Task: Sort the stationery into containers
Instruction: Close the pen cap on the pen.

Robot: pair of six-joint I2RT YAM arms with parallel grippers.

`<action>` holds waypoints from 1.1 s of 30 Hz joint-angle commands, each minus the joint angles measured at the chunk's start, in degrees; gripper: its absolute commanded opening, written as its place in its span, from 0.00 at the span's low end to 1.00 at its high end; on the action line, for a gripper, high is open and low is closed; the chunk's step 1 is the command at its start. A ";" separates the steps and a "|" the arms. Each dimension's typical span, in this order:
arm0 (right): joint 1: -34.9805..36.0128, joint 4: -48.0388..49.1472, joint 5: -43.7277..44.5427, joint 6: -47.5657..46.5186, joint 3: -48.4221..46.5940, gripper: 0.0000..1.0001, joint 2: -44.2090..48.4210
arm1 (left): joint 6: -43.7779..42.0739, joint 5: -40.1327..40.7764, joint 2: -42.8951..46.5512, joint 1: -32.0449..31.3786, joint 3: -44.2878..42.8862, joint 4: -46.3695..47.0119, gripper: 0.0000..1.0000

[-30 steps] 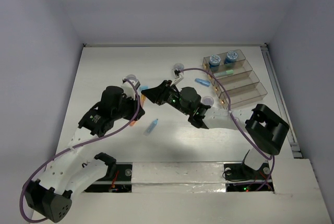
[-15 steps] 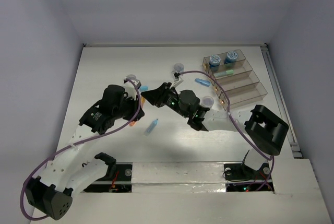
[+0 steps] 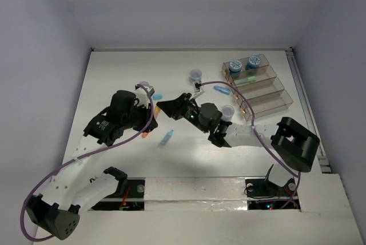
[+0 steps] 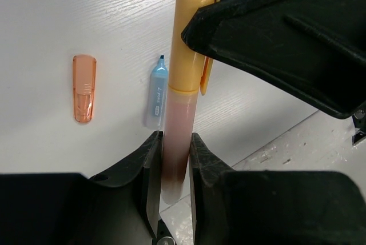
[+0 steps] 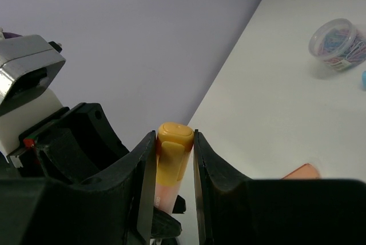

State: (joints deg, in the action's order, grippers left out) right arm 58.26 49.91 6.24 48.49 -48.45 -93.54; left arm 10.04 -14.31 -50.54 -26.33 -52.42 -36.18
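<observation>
An orange stick with a yellow-orange cap [image 4: 182,85] is held off the table between both grippers. My left gripper [image 4: 175,142] is shut on its clear body. My right gripper [image 5: 174,142] is shut on its cap end [image 5: 173,153]. In the top view the two grippers meet at mid-left, the left gripper [image 3: 150,111] and the right gripper [image 3: 164,106]. The containers [image 3: 264,93] stand at the back right. Two blue rolls [image 3: 235,65] sit in the farthest bin and a green stick [image 3: 246,78] in the one beside it.
A small orange cutter [image 4: 84,96] and a light-blue stick [image 4: 156,99] lie on the table below the grippers. More light-blue sticks [image 3: 221,89] and small clear jars [image 3: 196,75] are scattered mid-table. One jar [image 5: 338,48] shows in the right wrist view.
Both arms have shifted slightly, the left one a little farther from the near edge. Both grippers stay together on the orange stick.
</observation>
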 commanded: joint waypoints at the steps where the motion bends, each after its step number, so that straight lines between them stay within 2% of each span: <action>1: 8.19 -17.48 -17.84 -1.82 7.75 0.00 -2.62 | 2.08 10.70 1.33 2.33 -9.54 30.64 0.00; 11: 11.26 -20.03 -19.86 -5.51 -1.56 0.00 -4.55 | 4.11 8.77 -0.96 2.33 -6.81 33.37 0.00; 17: 11.26 -20.56 -17.85 -4.90 1.94 0.00 -2.53 | 3.93 8.77 -3.07 2.86 -10.85 33.20 0.00; 22: 11.26 -21.87 -12.32 -5.15 2.48 0.00 -0.77 | 5.69 4.22 -1.93 2.86 -9.63 34.16 0.00; 26: 5.56 -19.07 -13.44 -3.32 0.64 0.00 -0.59 | 6.66 0.95 0.88 2.86 -5.77 33.21 0.00; 27: 2.24 -18.54 -14.32 -2.70 -0.32 0.00 -0.77 | 6.83 0.68 1.67 2.86 -5.24 32.50 0.00; 28: 0.82 -16.88 -15.02 -1.83 -0.77 0.00 -0.86 | 6.74 0.25 3.07 2.86 -4.71 31.71 0.03; 29: -0.42 -16.52 -14.86 -1.65 -1.38 0.00 -0.86 | 6.57 -0.28 3.69 2.86 -3.66 30.14 0.13; 31: -3.48 -17.64 -13.89 -2.17 -4.80 0.00 -1.21 | 6.13 -2.12 5.10 2.86 -2.60 28.63 0.28; 32: -4.29 -17.92 -13.45 -2.35 -6.12 0.00 -1.38 | 5.78 -2.83 5.37 2.86 -1.73 27.23 0.45; 33: -5.16 -18.09 -12.84 -2.52 -7.35 0.00 -1.65 | 5.52 -3.53 5.63 2.86 -1.28 26.52 0.54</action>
State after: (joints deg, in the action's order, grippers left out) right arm 54.72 42.09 -0.64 46.44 -53.95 -92.77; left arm 15.09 -17.76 -48.10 -24.34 -52.95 -23.07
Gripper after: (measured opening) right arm 0.323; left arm 0.487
